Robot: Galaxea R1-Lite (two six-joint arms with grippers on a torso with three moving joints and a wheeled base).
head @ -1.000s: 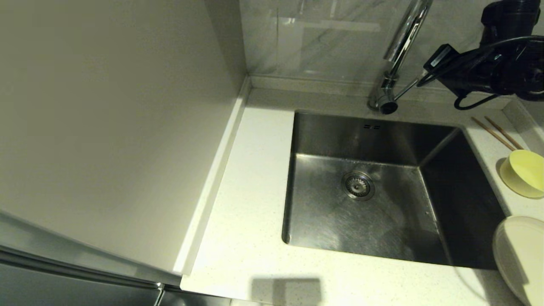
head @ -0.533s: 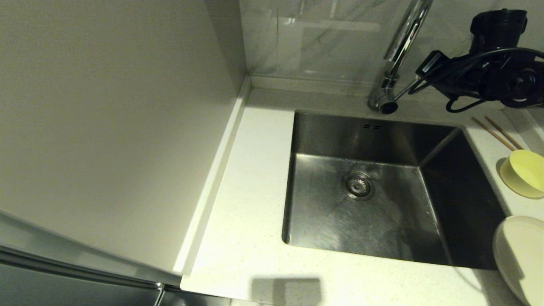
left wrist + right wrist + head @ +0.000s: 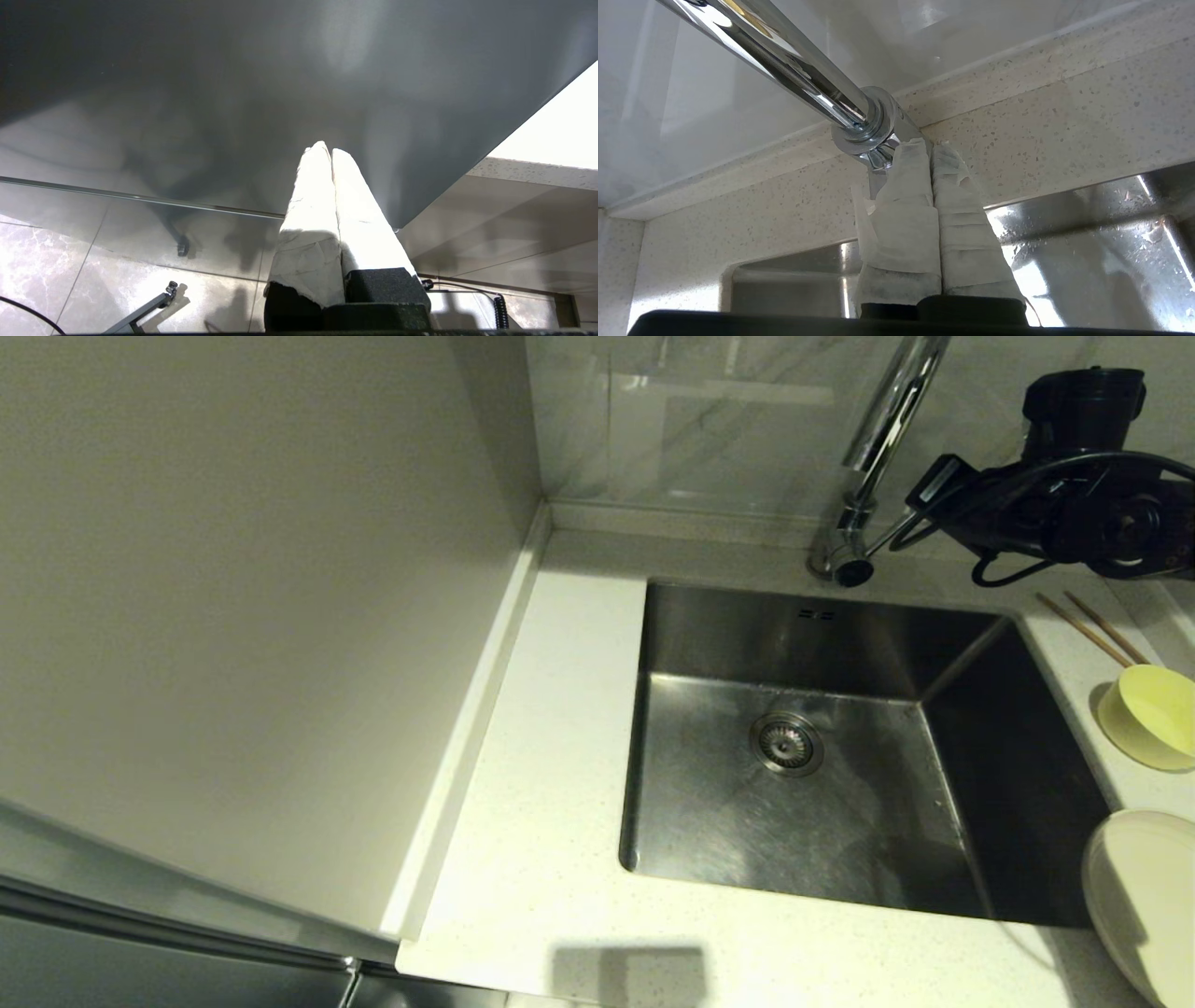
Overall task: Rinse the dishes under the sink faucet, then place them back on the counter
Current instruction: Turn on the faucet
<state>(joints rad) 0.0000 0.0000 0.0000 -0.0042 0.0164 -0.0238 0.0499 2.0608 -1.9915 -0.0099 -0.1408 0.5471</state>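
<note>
The chrome sink faucet (image 3: 882, 420) rises at the back of the steel sink (image 3: 709, 803). My right arm (image 3: 1074, 509) reaches in from the right at lever height. In the right wrist view my right gripper (image 3: 931, 148) is shut and holds nothing. Its wrapped fingertips (image 3: 915, 158) lie close against the faucet's base (image 3: 871, 128), beside the lever; whether they touch it does not show. On the counter (image 3: 541, 784) right of the sink lie the chopsticks (image 3: 1092, 627), the yellow-green bowl (image 3: 1153, 714) and the cream plate (image 3: 1144, 896). My left gripper (image 3: 331, 151) is shut and parked low.
A tall pale panel (image 3: 233, 616) stands along the counter's left side. The grey marbled wall (image 3: 709, 429) rises right behind the faucet. In the left wrist view a dark cabinet front (image 3: 233, 93) and floor tiles (image 3: 70, 261) surround the parked gripper.
My right arm has shifted left and a little lower, bringing the shut gripper closer to the faucet's base. The dishes have not moved.
</note>
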